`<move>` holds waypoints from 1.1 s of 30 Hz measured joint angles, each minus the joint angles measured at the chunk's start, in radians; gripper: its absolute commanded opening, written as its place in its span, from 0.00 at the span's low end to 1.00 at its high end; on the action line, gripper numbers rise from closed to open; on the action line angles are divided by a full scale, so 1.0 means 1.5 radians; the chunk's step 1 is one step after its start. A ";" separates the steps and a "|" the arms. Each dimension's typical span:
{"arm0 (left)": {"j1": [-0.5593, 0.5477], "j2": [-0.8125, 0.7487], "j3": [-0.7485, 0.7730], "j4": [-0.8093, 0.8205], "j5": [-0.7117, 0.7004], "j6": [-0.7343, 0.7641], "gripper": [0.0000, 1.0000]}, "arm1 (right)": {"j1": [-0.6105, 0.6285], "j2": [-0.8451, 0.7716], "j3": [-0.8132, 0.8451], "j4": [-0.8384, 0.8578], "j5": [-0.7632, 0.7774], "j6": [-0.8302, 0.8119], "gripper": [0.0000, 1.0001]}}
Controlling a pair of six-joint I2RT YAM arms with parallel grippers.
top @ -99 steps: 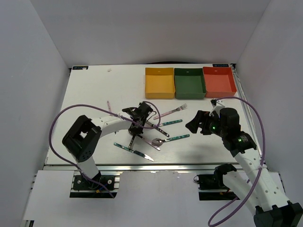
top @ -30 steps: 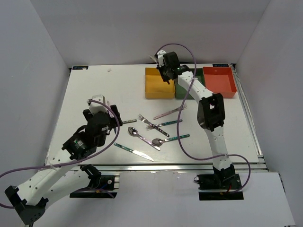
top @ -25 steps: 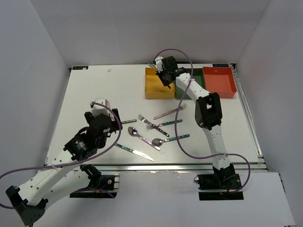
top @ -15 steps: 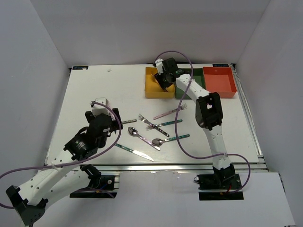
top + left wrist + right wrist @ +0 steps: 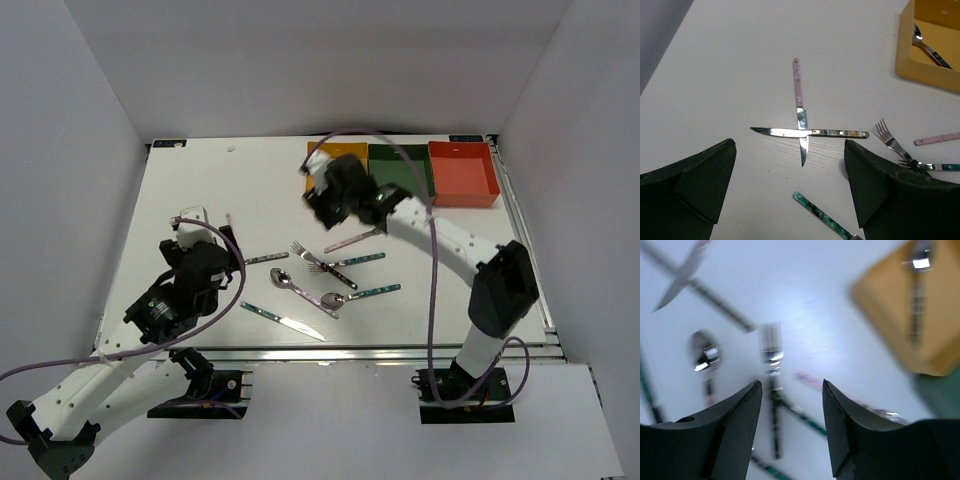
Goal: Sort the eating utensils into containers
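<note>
Yellow bin (image 5: 927, 77) has a spoon (image 5: 927, 46) in it, left jaws wide apart and right jaws part open, gripping nothing.

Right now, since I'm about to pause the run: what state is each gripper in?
Left gripper: open, holding nothing.
Right gripper: open, holding nothing.
</note>
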 measured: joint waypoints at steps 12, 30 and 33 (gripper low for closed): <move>0.000 -0.067 -0.003 -0.010 -0.037 -0.005 0.98 | 0.253 0.084 -0.157 0.015 0.083 0.118 0.62; 0.000 -0.060 -0.005 -0.009 -0.036 -0.001 0.98 | 0.264 0.144 -0.151 0.052 0.040 0.128 0.00; 0.000 -0.067 -0.006 -0.009 -0.037 -0.001 0.98 | 0.270 0.139 -0.151 0.060 0.013 0.128 0.00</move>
